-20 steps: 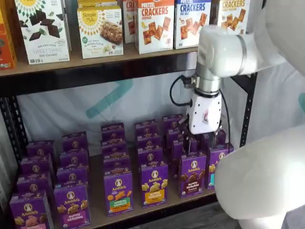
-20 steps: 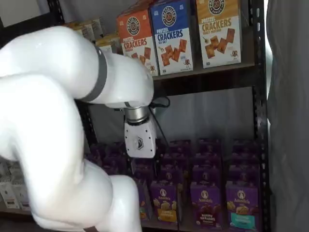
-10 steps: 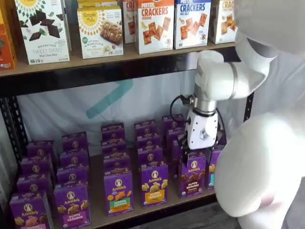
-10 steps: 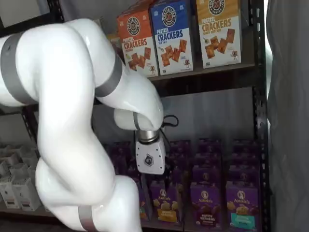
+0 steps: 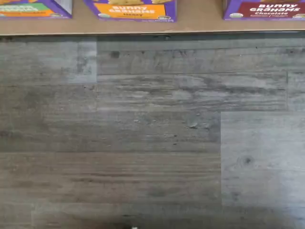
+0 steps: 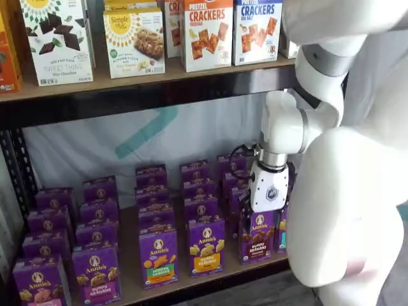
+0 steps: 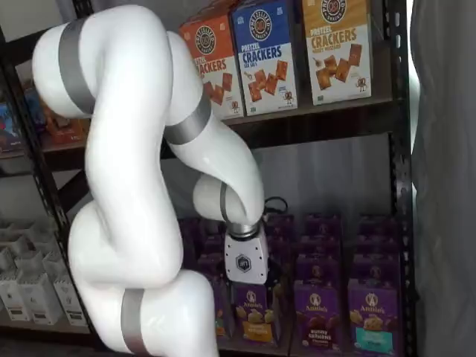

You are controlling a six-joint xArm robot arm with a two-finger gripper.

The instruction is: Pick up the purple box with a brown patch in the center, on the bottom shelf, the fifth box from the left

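None of the lifting is done yet; the purple box (image 6: 257, 236) stands untouched on the bottom shelf (image 6: 129, 268), in the front row directly behind the black front rail (image 6: 210, 285); the same box shows in a shelf view (image 7: 318, 312), again just behind that rail.

One white arm reaches down in front of the rail, and the tool (image 6: 265, 213) hangs over the floor, not yet over the purple box; the black fingers do not touch the carton; the jaws are spread wide and grip nothing.

What looks left, as a judgement: bringing the tool in around the box, closing on it, and lifting it clear over the rail.

Small and upright, the purple box carries a white round logo near its top, dark brown bunny-shaped cookies in the middle, and a brown panel with pale lettering below.

Seen from the wrist view, the box's lower front (image 5: 264, 8) sits just behind the rail side of the shelf edge, its dark red-brown strip reading "Bunny Grahams Chocolate"; grey wood-plank floor (image 5: 152, 133) fills the space in front of the rail.
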